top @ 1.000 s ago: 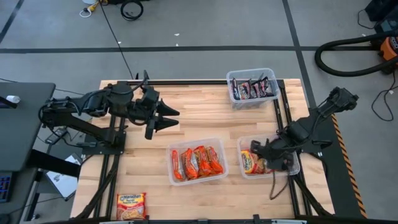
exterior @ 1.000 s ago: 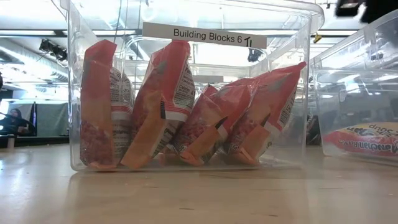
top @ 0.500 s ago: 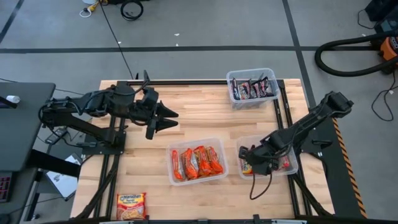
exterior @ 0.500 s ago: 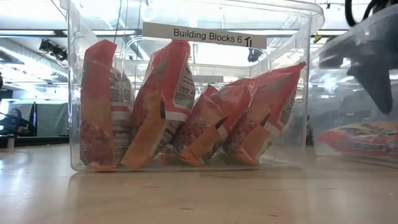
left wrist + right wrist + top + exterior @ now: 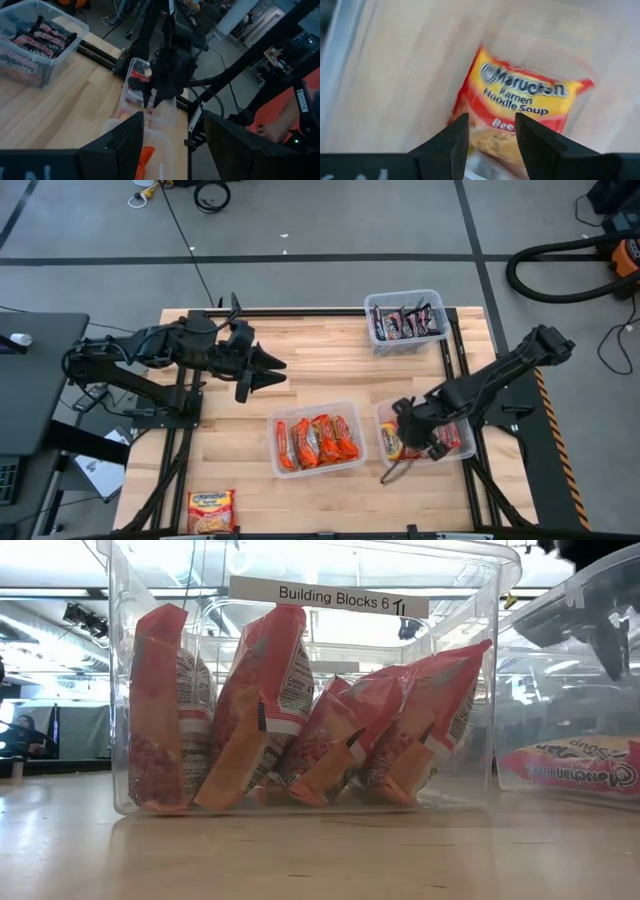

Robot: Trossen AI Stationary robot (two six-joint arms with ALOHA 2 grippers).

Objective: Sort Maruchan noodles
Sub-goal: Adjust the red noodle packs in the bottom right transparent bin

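Both grippers are open and hold nothing. My right gripper (image 5: 404, 427) (image 5: 490, 134) hangs over the near-right clear bin (image 5: 468, 442), its fingers spread above a yellow-red Maruchan packet (image 5: 391, 443) (image 5: 520, 107) that lies flat on the bin floor (image 5: 570, 766). Several orange-red packets (image 5: 317, 440) stand on edge in the middle bin. Dark maroon packets (image 5: 404, 323) stand in the far bin. Another yellow-red packet (image 5: 210, 509) lies flat on the table at the near-left edge. My left gripper (image 5: 268, 368) (image 5: 172, 135) waits above the table's left half.
The middle bin (image 5: 480, 600) and the near-right bin stand close side by side. Bare wood lies between my left gripper and the bins. Black frame rails (image 5: 455, 360) run along the table's right side. A person's arm (image 5: 280, 120) shows beyond the table.
My right gripper swung toward the table's left over the near-right bin, then drew back a little and came down. The yellow-red packet in that bin settled flat on the floor, and the bin shifted slightly toward the middle bin.
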